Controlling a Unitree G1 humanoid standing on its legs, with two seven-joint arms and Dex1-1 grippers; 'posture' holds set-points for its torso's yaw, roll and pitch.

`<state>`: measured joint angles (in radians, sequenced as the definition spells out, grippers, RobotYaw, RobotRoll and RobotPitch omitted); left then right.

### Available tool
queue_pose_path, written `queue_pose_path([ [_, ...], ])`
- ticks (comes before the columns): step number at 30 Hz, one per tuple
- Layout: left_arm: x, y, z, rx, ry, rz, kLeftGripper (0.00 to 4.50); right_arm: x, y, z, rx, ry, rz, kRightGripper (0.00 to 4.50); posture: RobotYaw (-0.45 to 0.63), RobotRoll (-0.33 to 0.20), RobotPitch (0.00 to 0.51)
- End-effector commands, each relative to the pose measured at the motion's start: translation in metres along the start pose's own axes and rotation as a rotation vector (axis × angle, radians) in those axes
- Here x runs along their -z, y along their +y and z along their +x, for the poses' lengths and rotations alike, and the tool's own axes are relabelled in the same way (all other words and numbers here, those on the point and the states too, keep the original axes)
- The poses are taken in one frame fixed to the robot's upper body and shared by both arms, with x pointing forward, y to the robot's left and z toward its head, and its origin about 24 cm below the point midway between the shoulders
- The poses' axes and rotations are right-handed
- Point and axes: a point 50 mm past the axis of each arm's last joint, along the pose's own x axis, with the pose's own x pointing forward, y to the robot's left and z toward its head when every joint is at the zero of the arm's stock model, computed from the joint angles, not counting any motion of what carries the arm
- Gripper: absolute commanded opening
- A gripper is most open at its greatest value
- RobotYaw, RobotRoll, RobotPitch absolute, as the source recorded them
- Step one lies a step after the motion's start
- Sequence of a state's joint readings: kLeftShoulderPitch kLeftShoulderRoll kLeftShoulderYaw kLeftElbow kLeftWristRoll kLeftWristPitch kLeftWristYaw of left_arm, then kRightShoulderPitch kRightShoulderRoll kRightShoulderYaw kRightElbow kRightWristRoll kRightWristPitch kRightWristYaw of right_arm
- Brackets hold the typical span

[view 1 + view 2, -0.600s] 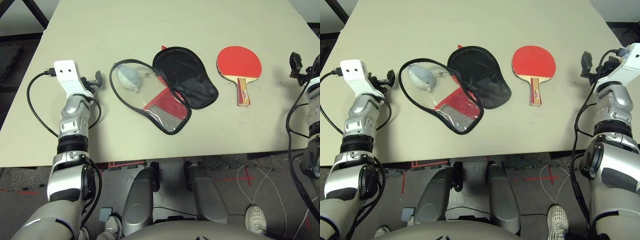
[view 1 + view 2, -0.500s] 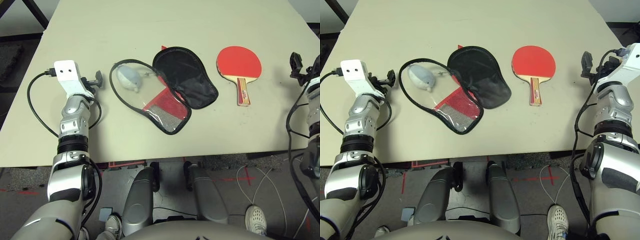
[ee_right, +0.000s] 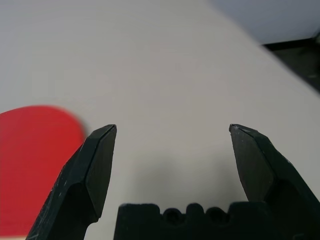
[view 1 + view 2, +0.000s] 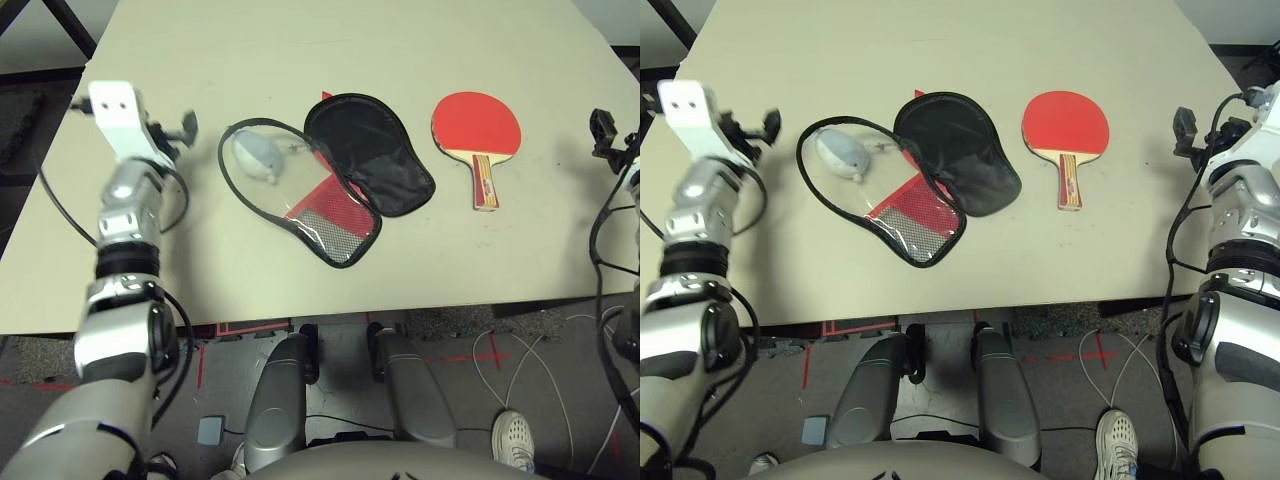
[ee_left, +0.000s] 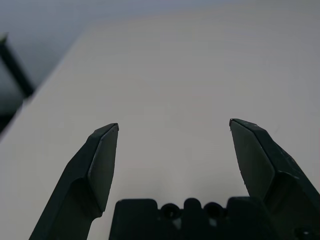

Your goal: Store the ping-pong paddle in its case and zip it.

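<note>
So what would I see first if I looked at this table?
First the bright red ping-pong paddle, lying flat on the right side of the table with its handle pointing toward the robot. Next to it, in the middle, the case lies unzipped and spread open, with a small pale lump on its left flap. The left gripper and right gripper are open, out at the table's sides.
</note>
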<state>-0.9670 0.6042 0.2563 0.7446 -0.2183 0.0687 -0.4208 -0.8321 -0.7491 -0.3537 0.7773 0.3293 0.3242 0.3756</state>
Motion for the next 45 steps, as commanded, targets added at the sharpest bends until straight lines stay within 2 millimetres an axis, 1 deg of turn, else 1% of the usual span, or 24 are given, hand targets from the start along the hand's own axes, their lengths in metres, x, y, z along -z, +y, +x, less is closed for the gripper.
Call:
queue_pose_path([
  [1,-0.009,-0.011,0.007,0.206,0.072,0.020,4.45,-0.006,0.028,-0.004,-0.114,0.159,-0.008,4.50,0.01,0.000,0.264],
  [3,-0.017,-0.027,0.012,0.365,0.112,0.018,4.45,-0.010,0.048,-0.007,-0.161,0.259,0.023,4.50,0.00,0.000,0.258],
  [5,-0.021,-0.040,0.014,0.465,0.124,0.037,4.45,-0.011,0.067,-0.011,-0.211,0.308,0.025,4.50,0.00,0.000,0.256],
  [8,-0.017,-0.063,0.016,0.603,0.157,0.020,4.45,-0.007,0.090,-0.016,-0.234,0.378,0.010,4.50,-0.02,0.000,0.245],
  [11,-0.009,-0.089,0.015,0.727,0.187,0.004,4.45,-0.003,0.102,-0.022,-0.230,0.438,-0.022,4.50,-0.03,0.000,0.245],
  [14,-0.002,-0.113,0.014,0.821,0.204,0.000,4.45,0.003,0.109,-0.027,-0.224,0.487,-0.059,4.50,-0.04,0.000,0.245],
  [17,0.006,-0.136,0.010,0.919,0.230,0.000,4.45,0.011,0.112,-0.031,-0.210,0.534,-0.061,4.50,-0.05,0.000,0.245],
  [22,0.017,-0.163,0.000,1.052,0.266,0.016,4.45,0.023,0.113,-0.037,-0.184,0.585,-0.071,4.50,-0.06,0.000,0.243],
  [26,0.021,-0.174,-0.003,1.092,0.274,0.019,4.45,0.031,0.113,-0.037,-0.171,0.613,-0.060,4.50,-0.06,0.000,0.241],
  [30,0.019,-0.178,-0.004,1.101,0.267,0.016,4.45,0.039,0.114,-0.035,-0.162,0.637,-0.062,4.50,-0.06,0.000,0.240],
  [31,0.018,-0.178,-0.004,1.100,0.266,0.016,4.50,0.041,0.116,-0.035,-0.163,0.643,-0.062,4.11,-0.05,0.000,0.240],
  [32,0.018,-0.178,-0.004,1.099,0.266,0.016,4.50,0.043,0.117,-0.034,-0.168,0.654,-0.066,3.90,-0.05,0.000,0.241],
  [33,0.017,-0.178,-0.004,1.098,0.265,0.016,4.50,0.045,0.118,-0.034,-0.169,0.667,-0.070,3.54,-0.05,0.000,0.242],
  [34,0.017,-0.178,-0.004,1.097,0.265,0.017,4.50,0.046,0.119,-0.034,-0.168,0.677,-0.073,3.31,-0.05,0.000,0.242],
  [36,0.017,-0.177,-0.004,1.096,0.265,0.017,4.50,0.048,0.120,-0.033,-0.164,0.683,-0.103,2.49,-0.05,0.000,0.242],
  [37,0.016,-0.177,-0.005,1.096,0.265,0.017,4.50,0.049,0.120,-0.032,-0.161,0.684,-0.111,2.19,-0.05,0.000,0.242],
  [39,0.016,-0.177,-0.005,1.092,0.264,0.014,4.50,0.049,0.121,-0.029,-0.149,0.686,-0.121,1.44,-0.04,0.000,0.243],
  [40,0.016,-0.177,-0.005,1.091,0.263,0.012,4.50,0.050,0.121,-0.028,-0.143,0.684,-0.125,1.21,-0.04,0.000,0.243],
  [41,0.015,-0.177,-0.005,1.091,0.263,0.010,4.50,0.050,0.121,-0.027,-0.136,0.686,-0.122,1.08,-0.04,0.000,0.244],
  [45,0.016,-0.178,-0.008,1.090,0.264,0.006,4.50,0.048,0.118,-0.021,-0.097,0.658,-0.108,1.08,-0.03,0.000,0.244],
])
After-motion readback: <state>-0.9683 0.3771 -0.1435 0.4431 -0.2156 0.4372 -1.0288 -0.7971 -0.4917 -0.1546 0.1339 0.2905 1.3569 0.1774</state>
